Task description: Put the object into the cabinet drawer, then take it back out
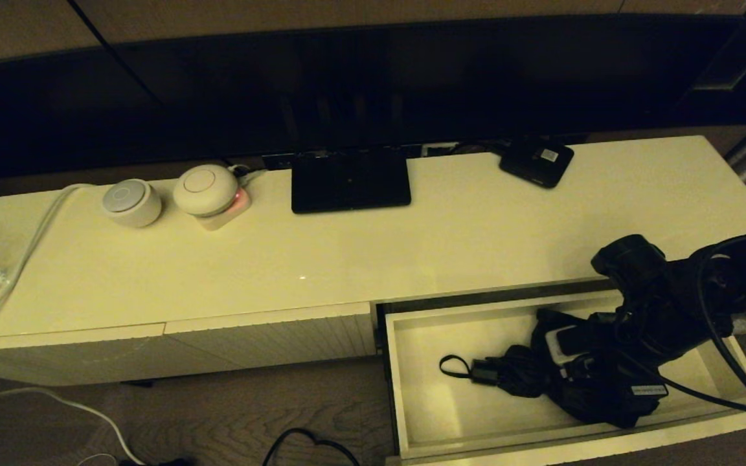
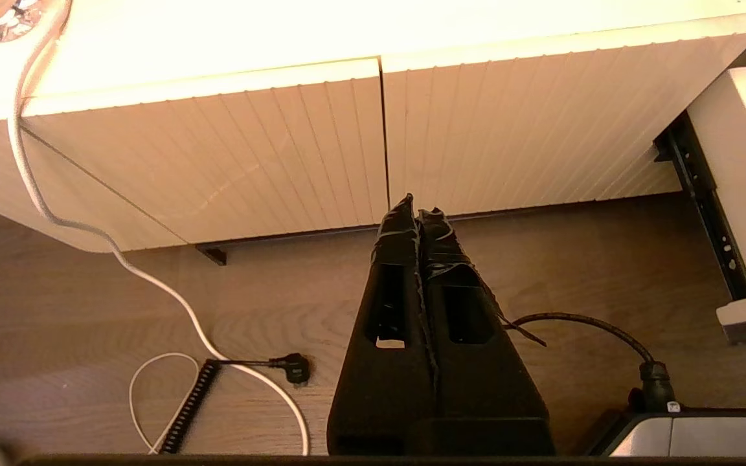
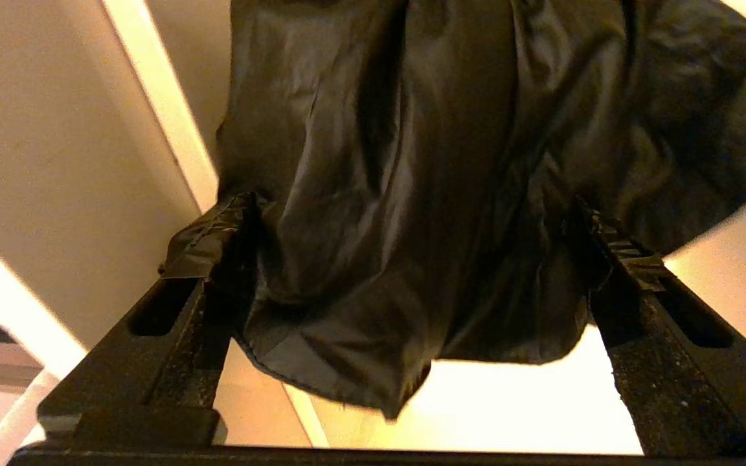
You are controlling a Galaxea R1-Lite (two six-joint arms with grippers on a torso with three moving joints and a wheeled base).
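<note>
Drawer (image 1: 412, 382) pulled out at the cabinet's right end. Umbrella (image 1: 522, 378) lies on the drawer floor, wrist loop (image 1: 454, 366) trailing toward the left wall. Right gripper (image 3: 412, 259) is down inside the drawer, fingers spread wide on either side of the bunched canopy (image 3: 412, 162), not clamped; whether the pads touch the cloth I cannot tell. Left gripper (image 2: 417, 213) hangs low before the ribbed front panels (image 2: 282, 149), fingers pressed together, holding nothing.

Judgement: this is either the release or the re-grasp. To lift well, the fingers should close across the core of the bundle, not just a loose fold, or the cloth will slide.

Canopy: thin, glossy, creased black fabric, hem sagging. Drawer interior: smooth, pale, hard. Cabinet top (image 1: 347, 259): glossy cream.
</note>
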